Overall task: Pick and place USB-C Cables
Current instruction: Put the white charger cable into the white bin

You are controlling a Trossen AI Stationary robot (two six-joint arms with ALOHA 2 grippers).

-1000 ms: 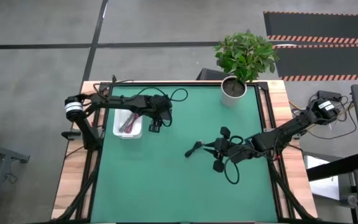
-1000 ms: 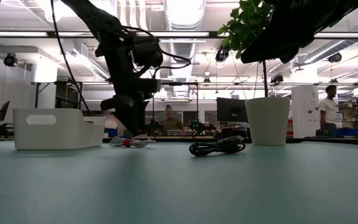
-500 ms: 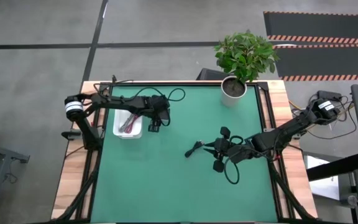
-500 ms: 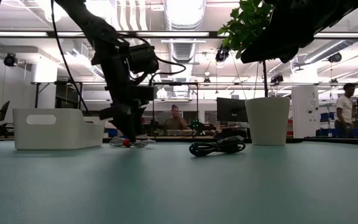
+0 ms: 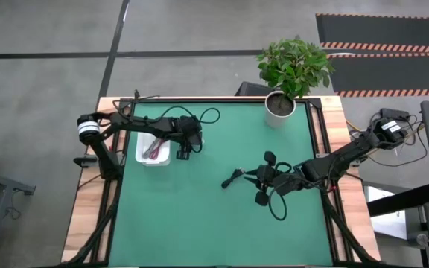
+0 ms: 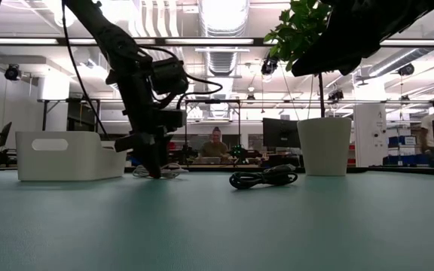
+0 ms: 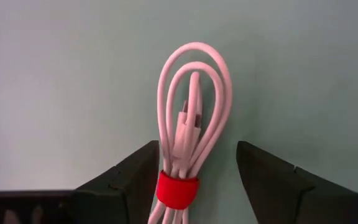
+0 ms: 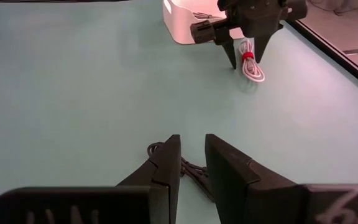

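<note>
A white USB-C cable (image 7: 194,99) with a red tie (image 7: 178,190) lies flat on the green mat, just right of the white tray (image 5: 141,155). My left gripper (image 7: 197,148) is open and low over it, pointing down, one finger on each side of the bundle near the tie; the right wrist view shows the same left gripper (image 8: 246,62) and white cable (image 8: 253,70). The black cable (image 5: 233,177) lies mid-table, with my right gripper (image 8: 192,140) hovering just right of it, its fingers a narrow gap apart. Reddish and grey cables (image 5: 155,147) lie in the tray.
A potted plant in a white pot (image 5: 280,106) stands at the far edge, right of centre. The tray (image 6: 66,154) sits near the table's left side. Green mat (image 5: 199,223) lies bare toward the near edge. People show in the room behind.
My left gripper has come down and shifted slightly toward the tray, so its open fingers now straddle the white cable at table level. The cables have not moved.
</note>
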